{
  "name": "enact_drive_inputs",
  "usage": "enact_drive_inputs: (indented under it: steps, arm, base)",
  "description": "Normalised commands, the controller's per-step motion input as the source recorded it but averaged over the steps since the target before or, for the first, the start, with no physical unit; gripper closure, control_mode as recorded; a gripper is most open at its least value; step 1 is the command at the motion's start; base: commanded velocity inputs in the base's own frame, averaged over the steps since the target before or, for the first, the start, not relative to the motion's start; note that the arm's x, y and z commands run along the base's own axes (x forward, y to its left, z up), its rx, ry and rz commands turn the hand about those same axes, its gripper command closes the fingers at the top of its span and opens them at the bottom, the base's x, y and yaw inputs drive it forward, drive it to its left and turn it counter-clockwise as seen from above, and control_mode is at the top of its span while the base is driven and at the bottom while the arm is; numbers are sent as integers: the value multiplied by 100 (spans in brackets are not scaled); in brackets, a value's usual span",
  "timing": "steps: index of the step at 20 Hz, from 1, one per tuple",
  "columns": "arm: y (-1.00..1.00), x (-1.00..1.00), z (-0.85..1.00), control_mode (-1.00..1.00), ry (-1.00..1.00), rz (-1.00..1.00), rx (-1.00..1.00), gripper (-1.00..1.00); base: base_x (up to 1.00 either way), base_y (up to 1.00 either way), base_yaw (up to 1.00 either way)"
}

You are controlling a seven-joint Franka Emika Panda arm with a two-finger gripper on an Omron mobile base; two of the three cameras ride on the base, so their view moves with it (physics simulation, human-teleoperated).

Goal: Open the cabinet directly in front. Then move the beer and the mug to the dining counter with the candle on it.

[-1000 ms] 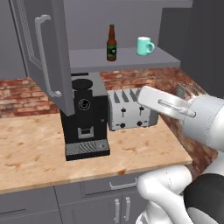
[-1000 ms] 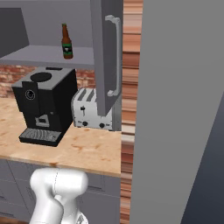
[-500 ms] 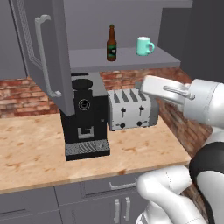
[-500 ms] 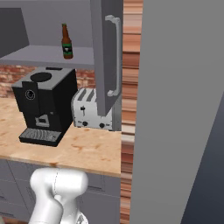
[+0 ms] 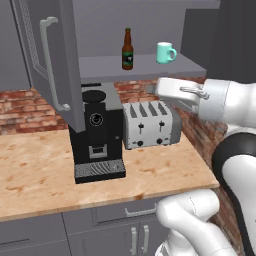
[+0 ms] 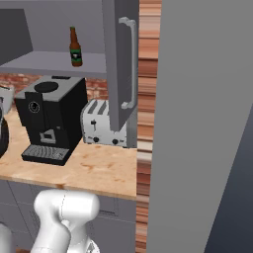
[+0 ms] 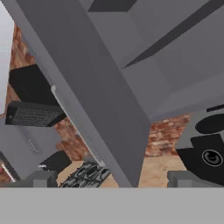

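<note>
cabinet (image 5: 50,75) doors stood swung open, freeing shelf access | pincer (image 7: 107,178) gaped empty, held low | beer (image 5: 128,49), mug (image 5: 164,52) sat above it, unreached

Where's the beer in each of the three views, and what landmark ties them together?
Left base view: the beer stands on the cabinet shelf, upper centre, left of the mug.
Right base view: upper left on the shelf.
Hand view: I can't find it.
Shared landmark: the coffee machine, black, below the shelf.
</note>
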Motion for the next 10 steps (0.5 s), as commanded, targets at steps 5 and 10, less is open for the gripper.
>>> enact_drive_inputs:
  steps: [5, 10]
  arm:
    - [24, 85, 0, -100, 0, 12, 0, -100]
    - [42, 90, 0, -100, 0, 17, 0, -100]
  base:
    - [0, 0, 0]
    - [0, 0, 0]
